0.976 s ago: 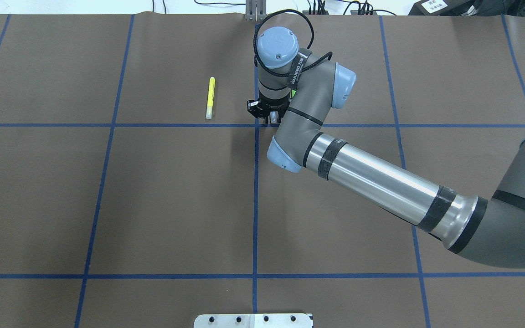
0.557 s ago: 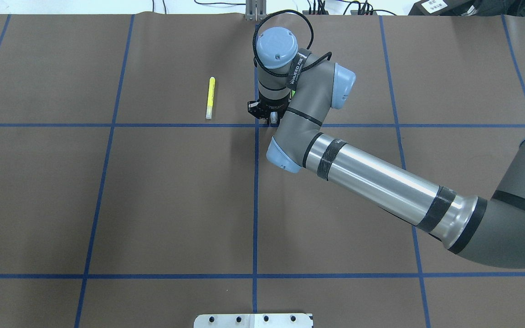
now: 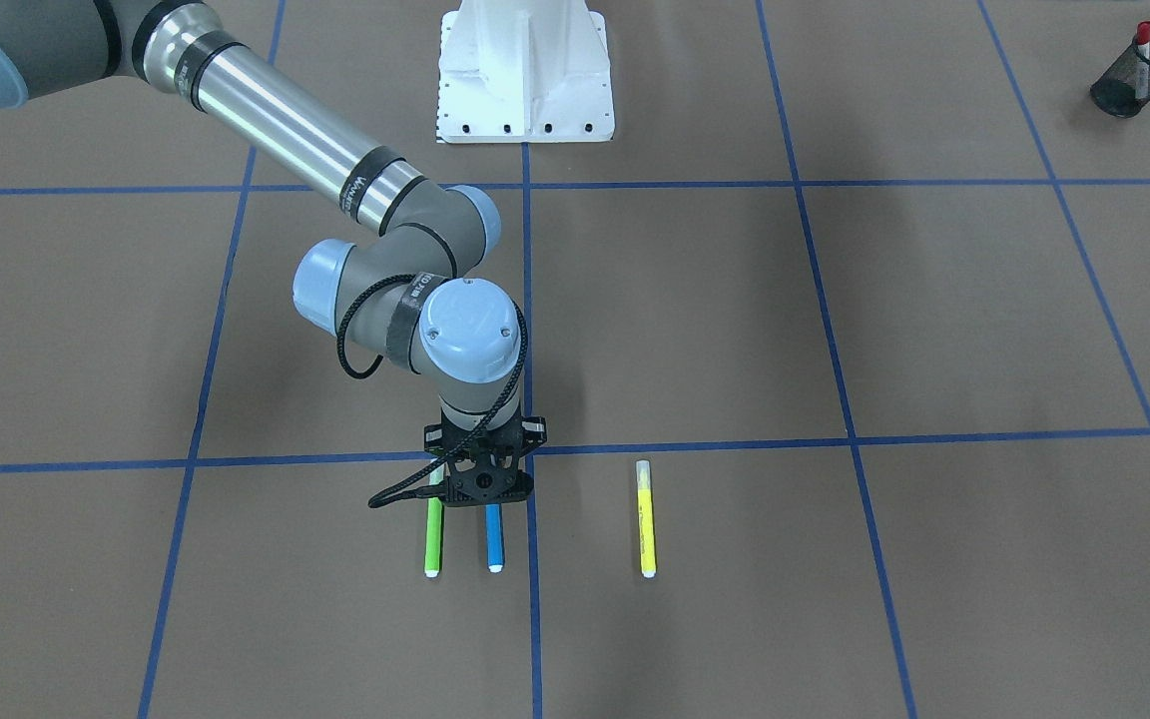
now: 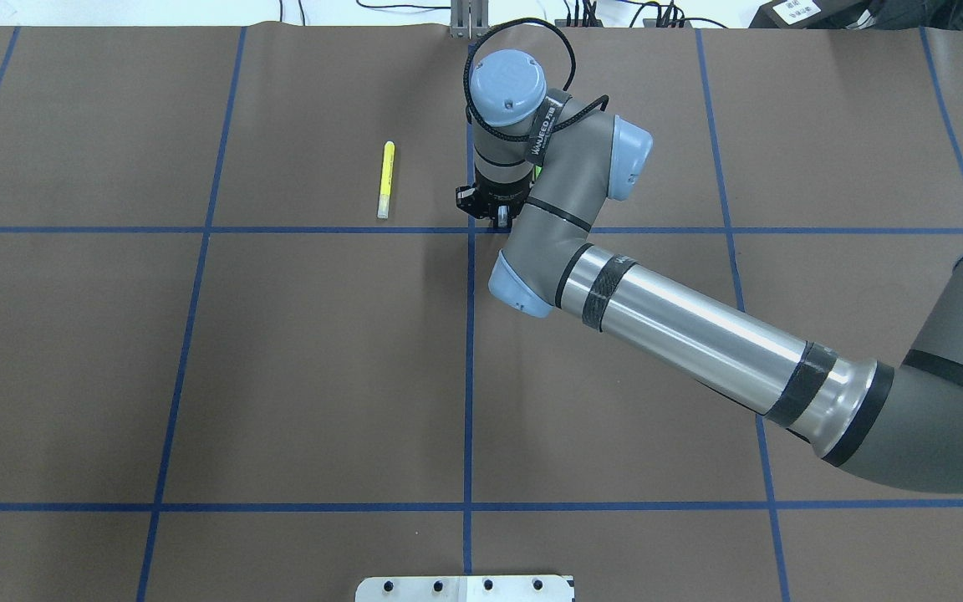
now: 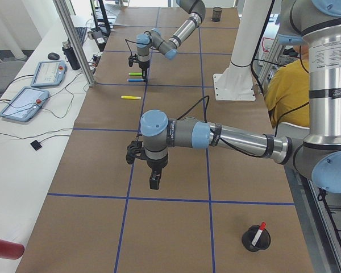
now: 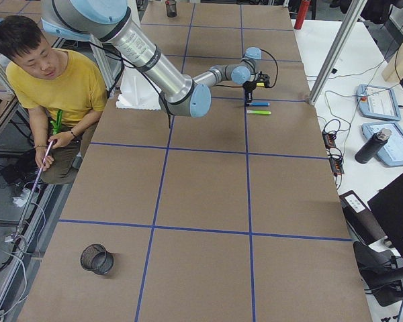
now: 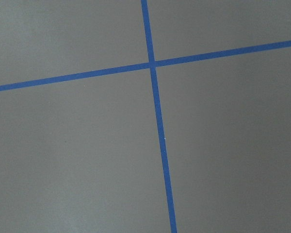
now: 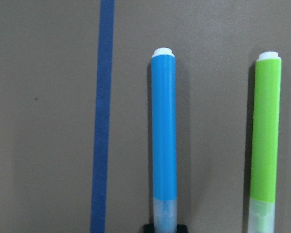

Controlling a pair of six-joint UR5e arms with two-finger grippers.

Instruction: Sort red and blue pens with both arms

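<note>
**Left arm** (image 5: 238, 139). Nearest in the left-end view. The forearm runs level over the brown table (image 4: 323, 368) and the wrist is turned down. The left gripper (image 5: 154, 183) points straight at the surface by a crossing of blue tape, well apart from every pen. Its wrist camera shows only tape and table, so I cannot tell how the jaws stand.

**Right arm** (image 3: 276, 130). It extends to the marker row on the operators' side with the wrist vertical. The right gripper (image 3: 483, 487) sits low over the capped end of the blue pen (image 8: 164, 141). From overhead the wrist hides the fingers. The wrist camera cuts off all but a black edge around the cap, possibly fingertips. The jaws are clamped on the pen.

**Red pen** (image 3: 1143, 45). White barrel, red cap uppermost. It stands tilted in a black mesh cup (image 3: 1124, 95) near the table's left end, well apart from the row.

**Blue pen.** It lies flat, with a blue barrel, a translucent cap under the gripper and a white tip pointing away. It lies between a blue tape line (image 8: 103, 116) and the green marker (image 8: 265, 141), parallel to both. The yellow marker (image 3: 646, 519) lies beyond the tape line.

**Person** (image 6: 60, 84). Seated behind the robot in a yellow shirt.
</note>
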